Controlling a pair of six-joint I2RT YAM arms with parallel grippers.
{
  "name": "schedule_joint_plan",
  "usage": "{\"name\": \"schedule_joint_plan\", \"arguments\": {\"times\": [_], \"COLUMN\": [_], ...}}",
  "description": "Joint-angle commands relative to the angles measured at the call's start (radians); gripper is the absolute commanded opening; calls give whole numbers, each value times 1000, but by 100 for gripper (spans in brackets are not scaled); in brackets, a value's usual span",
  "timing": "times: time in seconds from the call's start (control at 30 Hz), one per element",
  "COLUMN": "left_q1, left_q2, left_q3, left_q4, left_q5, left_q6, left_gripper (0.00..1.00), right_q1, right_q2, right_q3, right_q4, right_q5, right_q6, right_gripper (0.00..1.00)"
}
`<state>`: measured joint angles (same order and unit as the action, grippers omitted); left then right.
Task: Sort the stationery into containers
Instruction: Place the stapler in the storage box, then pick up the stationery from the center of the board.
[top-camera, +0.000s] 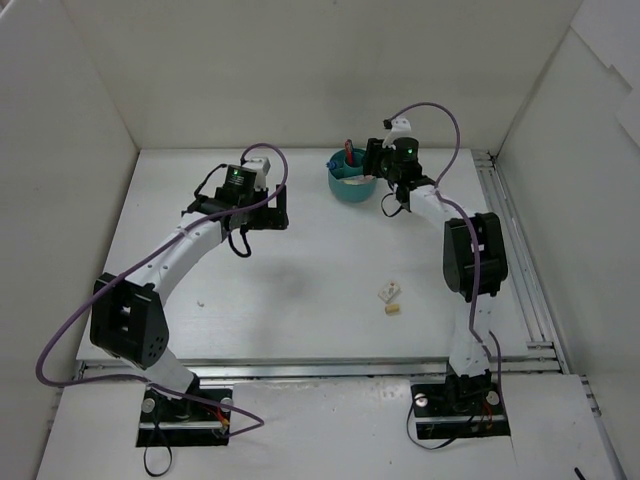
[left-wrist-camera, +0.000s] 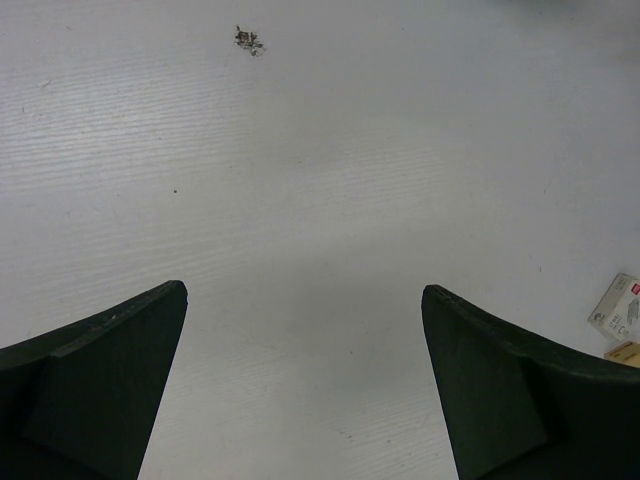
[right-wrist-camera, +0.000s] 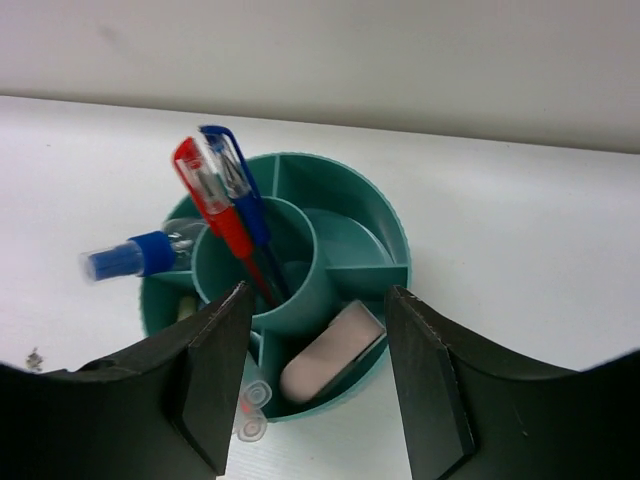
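The round teal container (right-wrist-camera: 395, 240) stands at the far middle of the table (top-camera: 300, 290). A red pen (right-wrist-camera: 215, 200) and a blue pen (right-wrist-camera: 240, 185) stand in its central well, and a blue-capped pen (right-wrist-camera: 125, 257) leans in the ring on the left. A pale eraser block (right-wrist-camera: 325, 360) lies tilted in a near ring compartment. My right gripper (right-wrist-camera: 318, 292) hovers right above it, open, with both fingers apart from the block. Two small erasers (top-camera: 390, 292) lie loose on the table. My left gripper (left-wrist-camera: 305, 290) is open over bare table, with nothing between its fingers.
White walls close the table at the back and both sides. In the left wrist view a labelled eraser (left-wrist-camera: 625, 308) lies at the right edge, and a small dark smudge (left-wrist-camera: 248, 40) marks the table ahead. Two clear pen ends (right-wrist-camera: 250, 400) stick out of the container's near side.
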<state>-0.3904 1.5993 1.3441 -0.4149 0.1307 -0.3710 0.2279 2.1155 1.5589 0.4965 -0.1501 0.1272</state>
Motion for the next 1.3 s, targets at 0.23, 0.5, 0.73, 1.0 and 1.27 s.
{"name": "schedule_joint_plan", "arguments": {"times": [0.23,0.5,0.73,1.0,1.27], "left_q1": [7,7,-53,-73,-73], "left_q2": [-70,-136,-209,-285,-387], "left_q3": [0,-57,-123,-212,-303], "left_q4": [37,88,120,126,88], "left_q5": [15,56,76,66,-9], "left_q6": [-6,23,55,14,-6], "left_gripper": [100,100,100,100,100], "right_q1": [17,21,111,261,306], "right_q2": [-209,-498,-690,-729,-583], "right_q3": [-65,-365,-516,-700,-708], "right_q4": [79,-65,-630,-690,-690], "right_q5": [-55,24,319,405,403], "right_q6": [2,28,202,560,718], "right_gripper": [58,98,98,98,92]}}
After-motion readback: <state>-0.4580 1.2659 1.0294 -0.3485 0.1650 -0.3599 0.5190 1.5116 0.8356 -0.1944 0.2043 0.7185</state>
